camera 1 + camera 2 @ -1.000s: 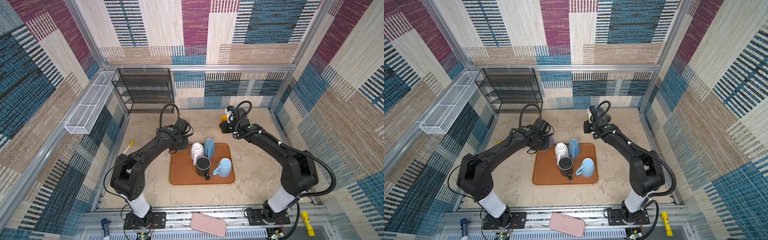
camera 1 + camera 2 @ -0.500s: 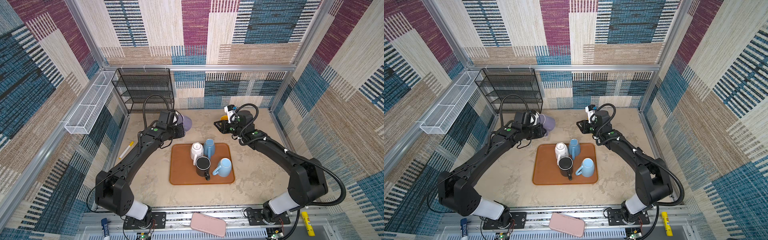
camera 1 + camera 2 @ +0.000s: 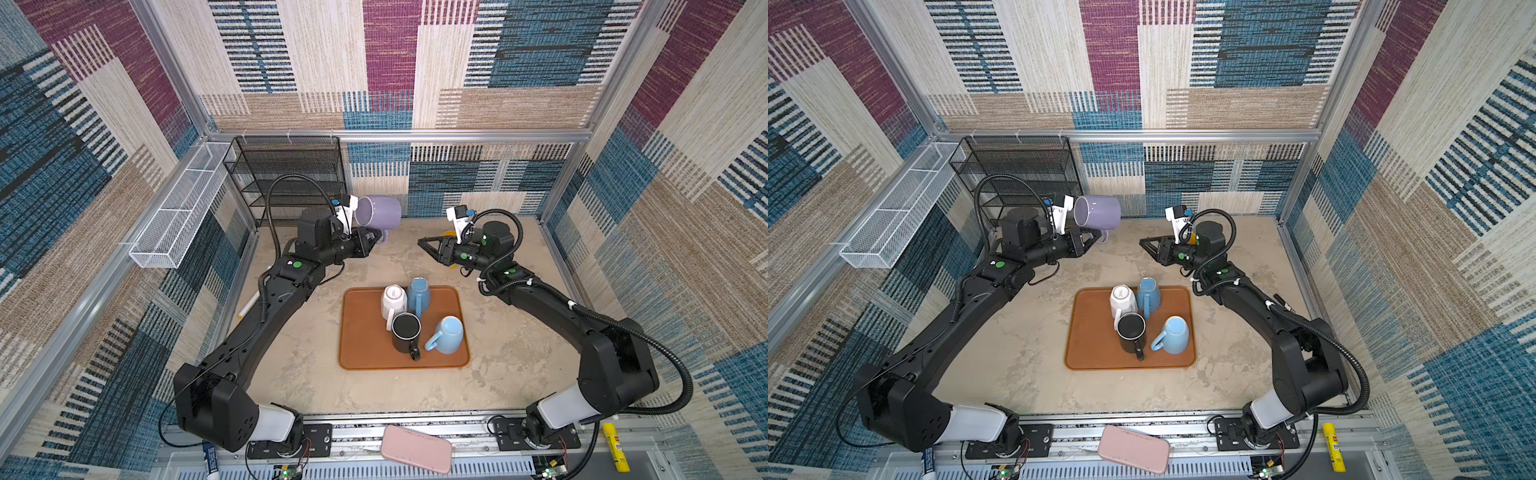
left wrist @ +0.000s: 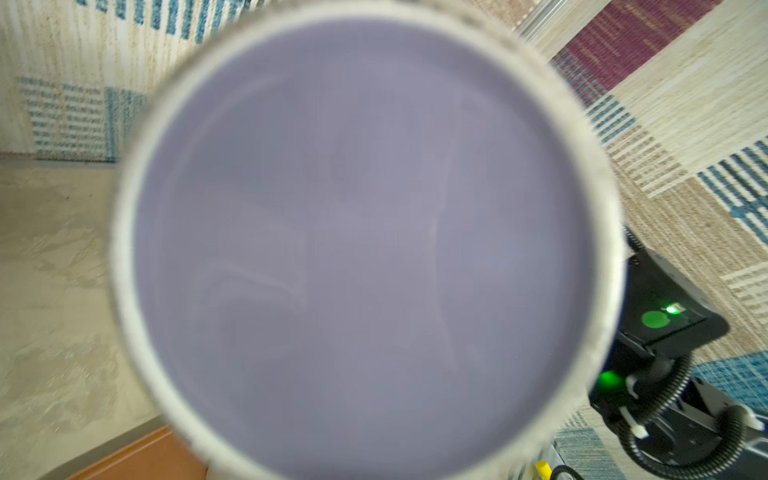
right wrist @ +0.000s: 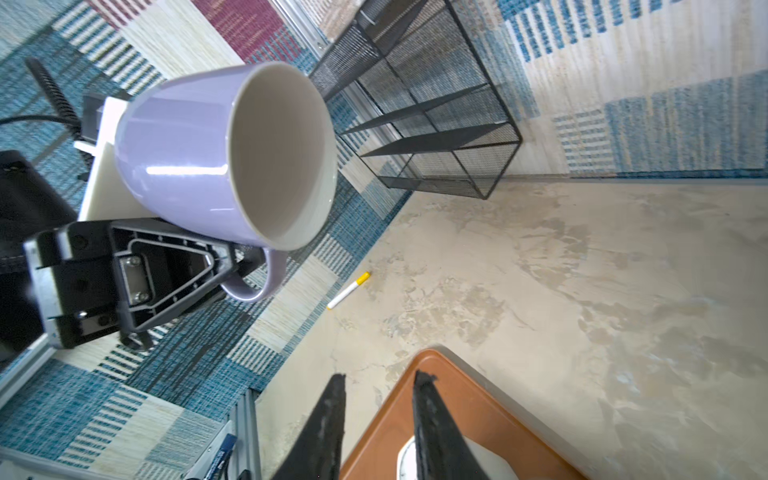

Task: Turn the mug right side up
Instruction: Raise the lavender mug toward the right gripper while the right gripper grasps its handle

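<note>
the left arm reaches forward and up from its base, its wrist about level above the back of the desk [image 3: 291,374], just in front of the black wire shelf [image 3: 286,174]. the left gripper [image 3: 376,237] is clamped tight on the handle of the lavender mug [image 3: 379,212]. the mug hangs in the air on its side, with its base toward the left wrist camera and its mouth toward the right arm. the right arm bends in from the opposite side. the right gripper [image 3: 420,241] points at the mug from well apart, its jaws slightly parted and empty, above the desk behind the orange tray [image 3: 357,345].
</note>
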Action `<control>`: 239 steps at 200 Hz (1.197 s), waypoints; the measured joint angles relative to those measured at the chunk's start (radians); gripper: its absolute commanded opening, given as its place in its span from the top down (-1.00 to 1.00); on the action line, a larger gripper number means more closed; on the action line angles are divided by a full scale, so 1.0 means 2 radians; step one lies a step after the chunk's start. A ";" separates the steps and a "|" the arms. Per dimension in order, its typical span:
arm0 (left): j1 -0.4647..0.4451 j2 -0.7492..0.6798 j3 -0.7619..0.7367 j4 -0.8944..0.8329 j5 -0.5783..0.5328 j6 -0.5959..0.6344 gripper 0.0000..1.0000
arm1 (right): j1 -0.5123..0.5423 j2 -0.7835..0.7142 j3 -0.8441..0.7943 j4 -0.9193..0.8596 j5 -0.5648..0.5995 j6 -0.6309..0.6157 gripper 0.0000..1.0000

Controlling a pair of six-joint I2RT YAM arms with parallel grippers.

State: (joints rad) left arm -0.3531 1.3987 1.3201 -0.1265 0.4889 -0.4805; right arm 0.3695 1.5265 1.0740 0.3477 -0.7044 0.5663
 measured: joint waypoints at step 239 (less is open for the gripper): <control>-0.002 0.016 -0.083 0.324 0.182 -0.132 1.00 | 0.036 0.054 0.034 0.285 -0.103 0.189 0.33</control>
State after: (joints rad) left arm -0.3561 1.4315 1.1538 0.5209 0.8520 -0.7441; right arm 0.4408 1.6348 1.1412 0.9180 -0.9112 0.9451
